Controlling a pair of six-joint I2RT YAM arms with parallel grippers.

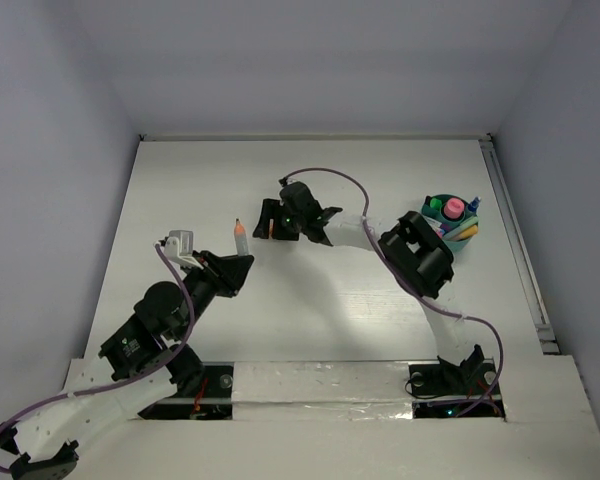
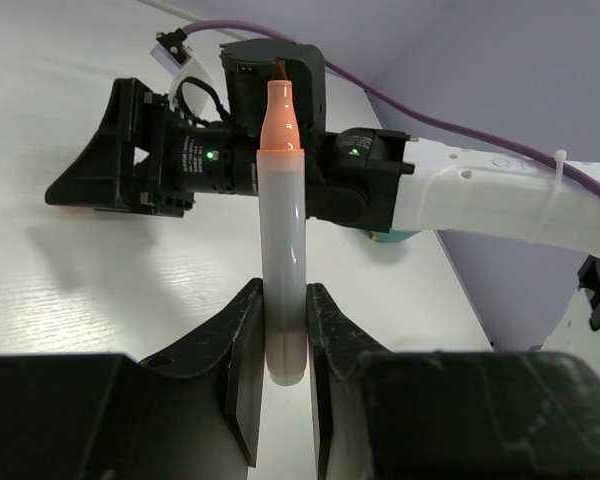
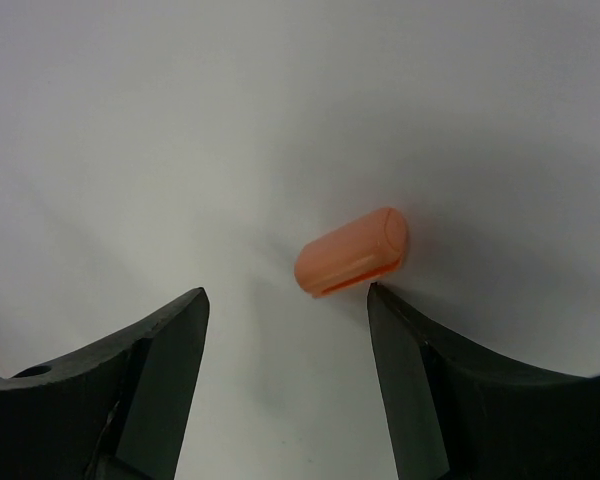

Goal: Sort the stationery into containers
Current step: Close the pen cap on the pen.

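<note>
My left gripper (image 2: 283,330) is shut on the tail end of an uncapped marker (image 2: 283,250) with a pale barrel and a salmon-orange nib end. In the top view this marker (image 1: 240,238) sticks out from the left gripper (image 1: 238,262) toward the far side. My right gripper (image 3: 285,293) stands open just above the table. A small orange cap (image 3: 352,255) lies on its side just beyond the right fingertip. The teal tub (image 1: 432,207) stands at the right with several pens and markers in it, a pink-capped tube (image 1: 454,208) among them.
The right arm (image 1: 415,255) reaches from its base across the middle of the table to the cap, just to the right of the held marker's tip. A rail (image 1: 515,240) runs along the table's right edge. White walls close in the far and left sides.
</note>
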